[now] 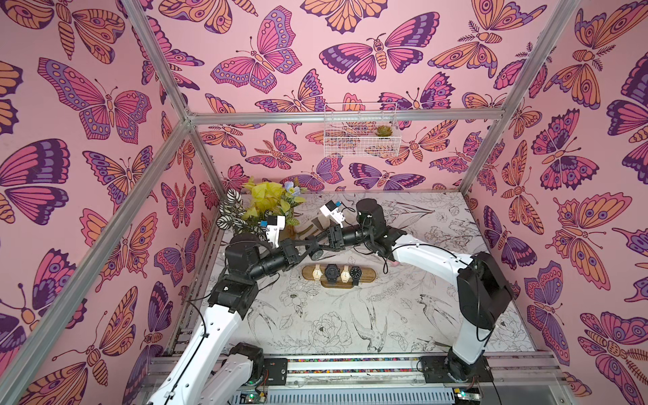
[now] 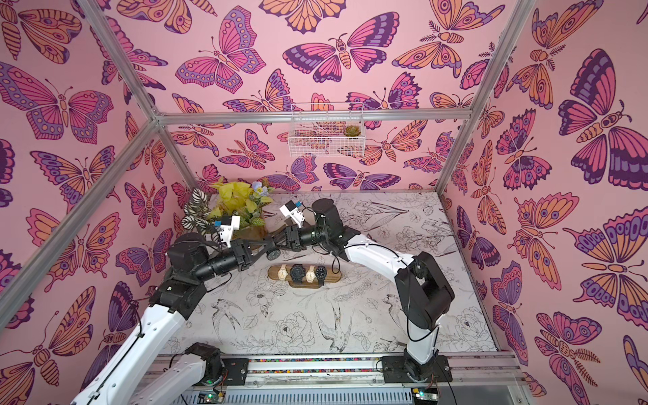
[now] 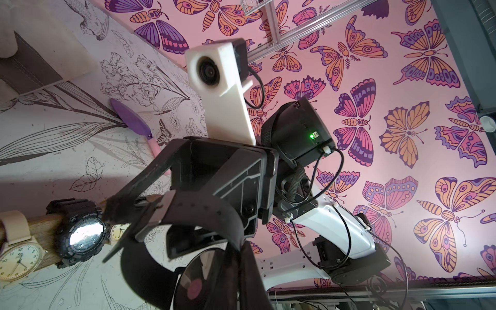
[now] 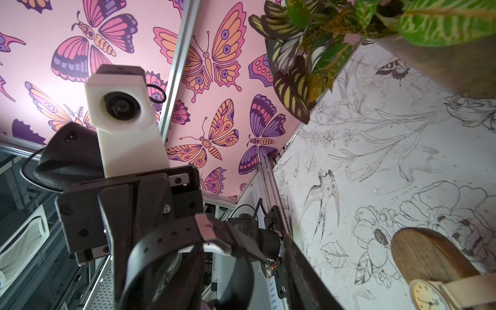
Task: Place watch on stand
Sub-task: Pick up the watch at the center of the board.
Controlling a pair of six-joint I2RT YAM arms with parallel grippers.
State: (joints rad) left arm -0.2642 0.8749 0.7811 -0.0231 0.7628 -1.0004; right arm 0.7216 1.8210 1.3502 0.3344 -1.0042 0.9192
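left wrist view: the left gripper (image 3: 241, 257) has its fingers pressed together on the strap of a black watch (image 3: 209, 214), whose shiny dial shows close beside them. facing it, the right gripper (image 3: 110, 236) has its fingers spread, with the strap's buckle end lying between them; whether they press on it i cannot tell. in both top views the watch hangs in the air between the two arms, just beyond the far side of the stand (image 1: 369, 275), toward its left end and not touching it. four other watches (image 1: 331, 273) sit across the stand's bar.
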